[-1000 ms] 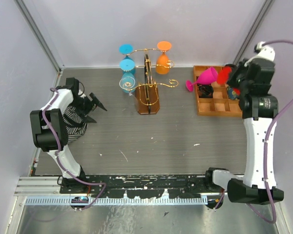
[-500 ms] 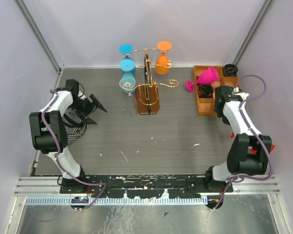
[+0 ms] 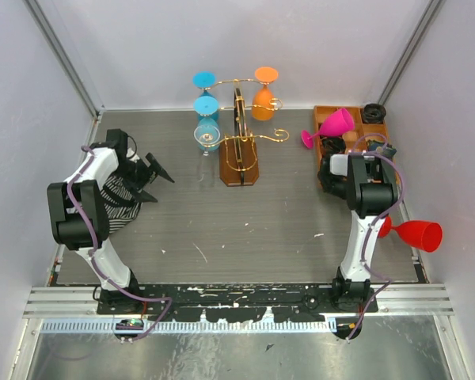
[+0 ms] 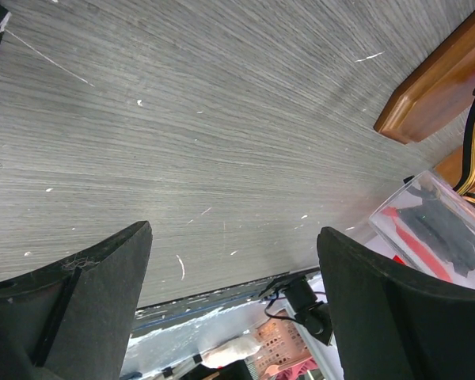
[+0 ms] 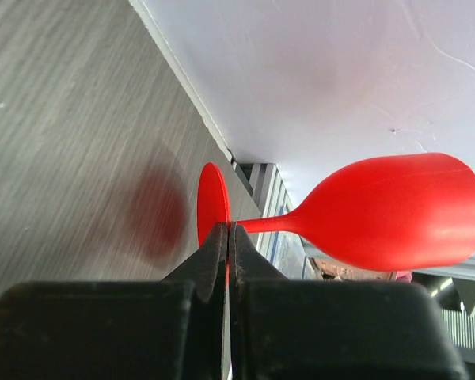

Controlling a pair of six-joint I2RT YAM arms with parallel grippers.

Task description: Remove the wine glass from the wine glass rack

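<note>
Grey table (image 3: 245, 222) seen from above. The right arm (image 3: 362, 229), raised tall over the back right corner a second ago, has folded down low by the right wall. The left arm (image 3: 83, 198) has not moved. The wine glass rack (image 3: 239, 154) stands back centre, with a blue glass (image 3: 207, 106), orange glass (image 3: 263, 103) and clear glass (image 3: 207, 136) hanging on it. The red wine glass (image 3: 418, 235) hangs sideways, well apart from the rack, so removal looks done. The right gripper (image 5: 228, 237) pinches its round foot tight. The left gripper (image 4: 233, 231) gapes wide, empty
</note>
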